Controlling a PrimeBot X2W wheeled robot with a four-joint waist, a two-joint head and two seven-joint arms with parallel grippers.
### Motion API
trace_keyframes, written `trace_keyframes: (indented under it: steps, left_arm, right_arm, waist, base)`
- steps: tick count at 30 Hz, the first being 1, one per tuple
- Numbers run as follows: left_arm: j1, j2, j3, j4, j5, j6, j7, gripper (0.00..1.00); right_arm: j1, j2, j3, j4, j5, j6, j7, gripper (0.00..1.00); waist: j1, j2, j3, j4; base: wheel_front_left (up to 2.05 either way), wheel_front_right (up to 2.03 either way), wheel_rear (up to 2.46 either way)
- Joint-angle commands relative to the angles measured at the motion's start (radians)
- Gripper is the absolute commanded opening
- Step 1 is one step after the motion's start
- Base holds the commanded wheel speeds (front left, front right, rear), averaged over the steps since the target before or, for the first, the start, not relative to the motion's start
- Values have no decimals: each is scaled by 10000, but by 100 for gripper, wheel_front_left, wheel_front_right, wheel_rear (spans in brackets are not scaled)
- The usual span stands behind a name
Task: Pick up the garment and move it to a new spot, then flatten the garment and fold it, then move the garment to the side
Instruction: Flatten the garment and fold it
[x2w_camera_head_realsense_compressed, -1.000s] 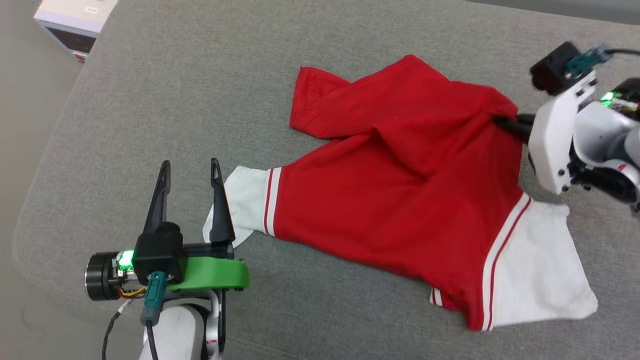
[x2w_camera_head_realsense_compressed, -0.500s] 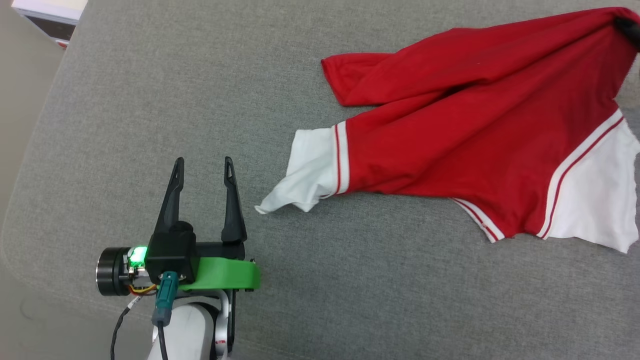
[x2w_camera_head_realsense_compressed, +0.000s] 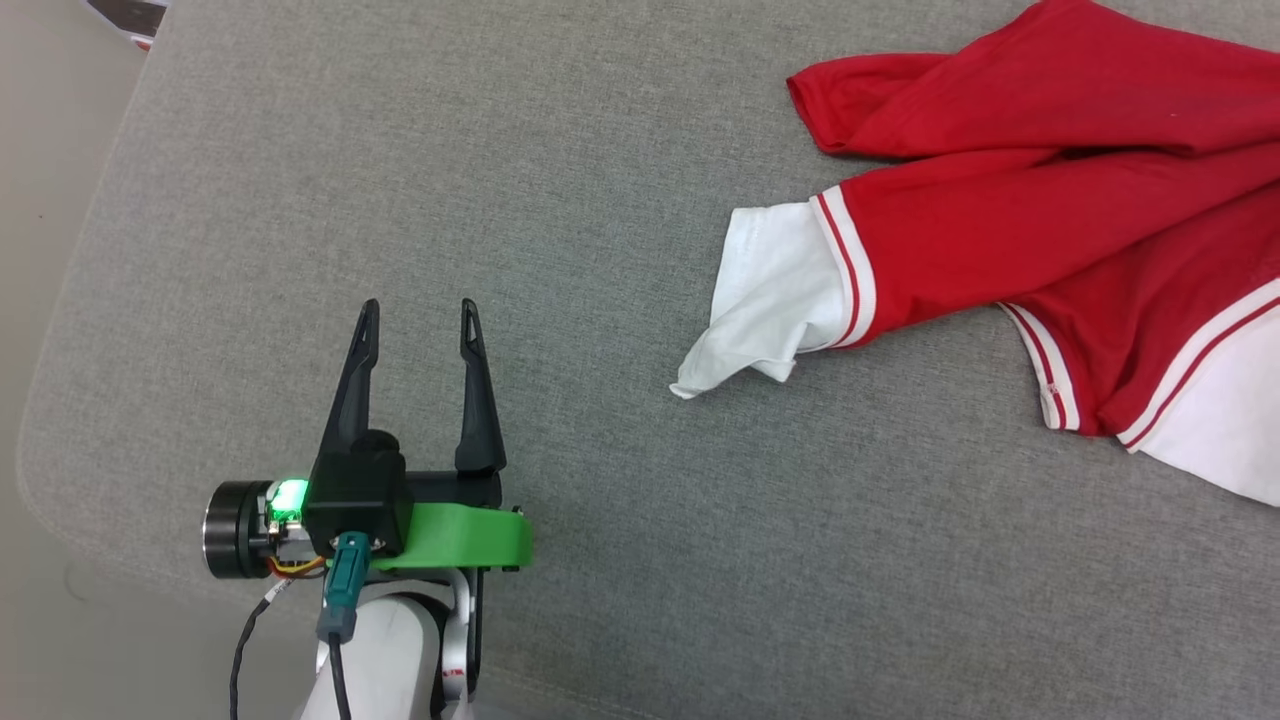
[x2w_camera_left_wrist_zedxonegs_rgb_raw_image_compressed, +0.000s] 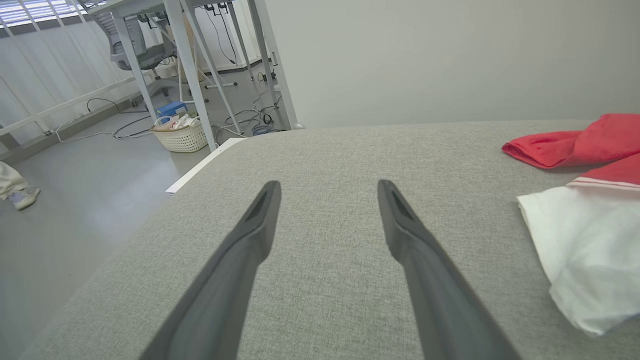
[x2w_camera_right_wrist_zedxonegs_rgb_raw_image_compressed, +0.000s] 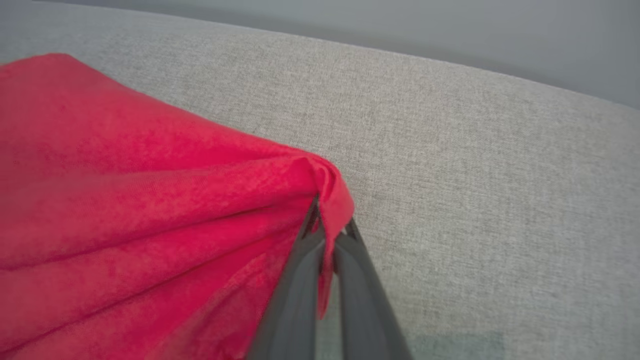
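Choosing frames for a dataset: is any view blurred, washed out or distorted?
Head view: sharp, evenly lit, with soft shadows beside the garment. Left wrist view: wide-angle stretch makes the left gripper loom large, and the white sleeve is nearly washed out. Right wrist view: the garment and the right gripper, close to the lens, look soft; the grey surface is sharper.

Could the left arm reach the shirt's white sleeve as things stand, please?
Probably yes: the left gripper is open above bare grey surface, and the white sleeve lies to its right with nothing between them. The right gripper, shut on the shirt, looks well clear.
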Motion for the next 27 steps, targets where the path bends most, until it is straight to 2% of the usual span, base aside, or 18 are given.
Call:
trace_keyframes:
  steps: [1,2,3,11,16,21,27]
  left_arm:
    - [-111,-61,17,25,-4,39,-57,100]
    - [-100,-61,19,40,1,35,-57,100]
    - [-95,-62,24,52,8,29,-57,100]
    - [210,-21,124,154,130,-3,-57,100]
    - [588,155,239,153,209,-20,-57,100]
    - [971,294,327,109,233,-10,-57,100]
    - [1165,329,295,109,248,-29,-57,100]
  right_arm:
    - [173,110,-38,27,-26,-7,-242,25]
    - [205,126,-39,-14,-34,-7,-402,51]
    - [240,120,-71,-86,-52,-7,-698,100]
    - [1223,-99,-471,-1012,-298,-7,-3229,100]
    - [2081,-254,-805,-2358,-407,-7,-4002,100]
    - [3005,-696,-1215,-4517,-518,-7,-3308,100]
    - [4256,-1649,-1611,-7196,-2,-7,-699,100]
  waist:
    - [-1,0,-100,-77]
    - [-1,0,-145,-102]
    - [-1,0,-217,-133]
    - [-1,0,-1132,-450]
    - [-1,0,-1720,-775]
    - [-1,0,-2127,-1081]
    - [-1,0,-2314,-1265]
  base:
    - [0,0,0]
    - [0,0,0]
    - [0,0,0]
    - [0,0,0]
    - [0,0,0]
    - [0,0,0]
    - [0,0,0]
